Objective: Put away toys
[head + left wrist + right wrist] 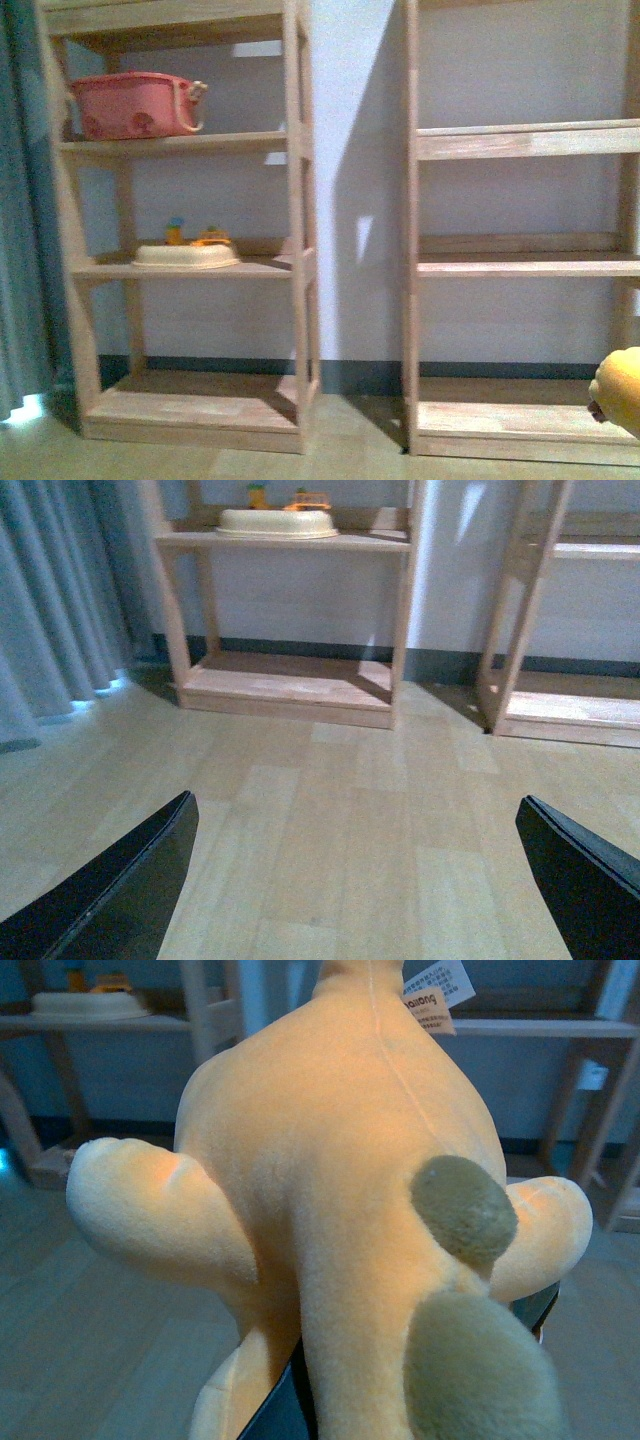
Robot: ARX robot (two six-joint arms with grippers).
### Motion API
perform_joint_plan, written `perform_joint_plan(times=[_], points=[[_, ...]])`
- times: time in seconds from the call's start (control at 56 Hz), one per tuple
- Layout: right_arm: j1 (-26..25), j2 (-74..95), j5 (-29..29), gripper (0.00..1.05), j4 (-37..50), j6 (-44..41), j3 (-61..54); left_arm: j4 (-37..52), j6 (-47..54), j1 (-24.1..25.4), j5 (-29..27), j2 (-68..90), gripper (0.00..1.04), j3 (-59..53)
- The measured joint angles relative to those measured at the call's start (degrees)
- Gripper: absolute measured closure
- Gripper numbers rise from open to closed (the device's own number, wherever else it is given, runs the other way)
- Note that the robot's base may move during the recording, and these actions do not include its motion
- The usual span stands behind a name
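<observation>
The orange-yellow plush animal (340,1160) fills the right wrist view, with pale limbs, brownish patches and a white tag at its far end. My right gripper (400,1400) is shut on it, its dark fingers (285,1405) mostly hidden behind the plush. In the front view only a rounded part of the plush (620,388) shows at the lower right edge, held above the floor in front of the right shelf unit. My left gripper (355,880) is open and empty, its black fingers (130,890) spread wide above the floor.
Two wooden shelf units stand against the wall: the left one (190,268) holds a pink basket (135,105) on an upper shelf and a cream tray (187,255) with small toys on the middle one. The right unit (520,265) shows bare shelves. A curtain (20,230) hangs at far left.
</observation>
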Motion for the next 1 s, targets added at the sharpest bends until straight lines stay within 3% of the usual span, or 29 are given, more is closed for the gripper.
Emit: perform_joint_plan(times=[1.001], points=[[-0.1, 0.0, -0.2, 0.98, 0.0, 0.0, 0.0, 0.0, 0.0, 0.0, 0.1, 0.0, 0.06, 0.0]])
